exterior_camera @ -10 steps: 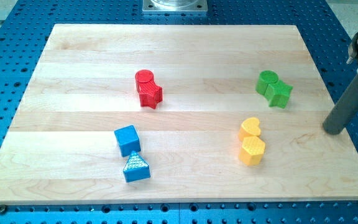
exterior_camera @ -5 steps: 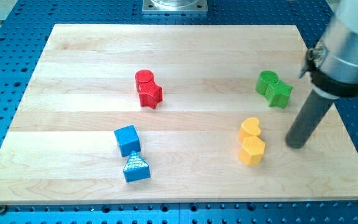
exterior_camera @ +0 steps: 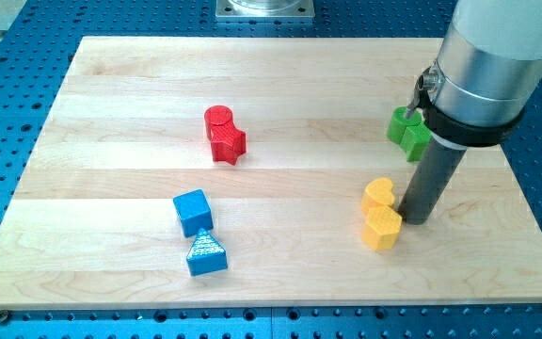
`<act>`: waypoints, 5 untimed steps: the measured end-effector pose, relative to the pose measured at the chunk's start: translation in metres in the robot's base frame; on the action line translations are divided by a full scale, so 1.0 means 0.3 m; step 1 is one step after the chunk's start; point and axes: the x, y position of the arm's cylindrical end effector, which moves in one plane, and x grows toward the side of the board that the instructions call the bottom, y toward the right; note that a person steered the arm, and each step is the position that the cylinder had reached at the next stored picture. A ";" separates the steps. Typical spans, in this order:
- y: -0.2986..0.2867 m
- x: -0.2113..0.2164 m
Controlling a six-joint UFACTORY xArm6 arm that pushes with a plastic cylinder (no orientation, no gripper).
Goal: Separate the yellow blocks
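Two yellow blocks sit touching at the view's lower right: a yellow heart [exterior_camera: 378, 194] above a yellow hexagon [exterior_camera: 381, 228]. My tip [exterior_camera: 415, 219] stands on the board just to the right of them, close to the seam between the two and touching or nearly touching them. The rod and the arm above it hide part of the green blocks.
A green cylinder [exterior_camera: 401, 124] and a second green block [exterior_camera: 415, 140] sit touching at the upper right, partly hidden. A red cylinder [exterior_camera: 218, 120] touches a red star [exterior_camera: 228, 144] at centre left. A blue cube [exterior_camera: 192, 212] sits above a blue triangle [exterior_camera: 205, 254].
My tip has moved left from the board's right edge to right beside the yellow pair. No block has visibly moved.
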 end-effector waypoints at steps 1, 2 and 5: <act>-0.016 -0.001; -0.168 -0.081; -0.376 -0.184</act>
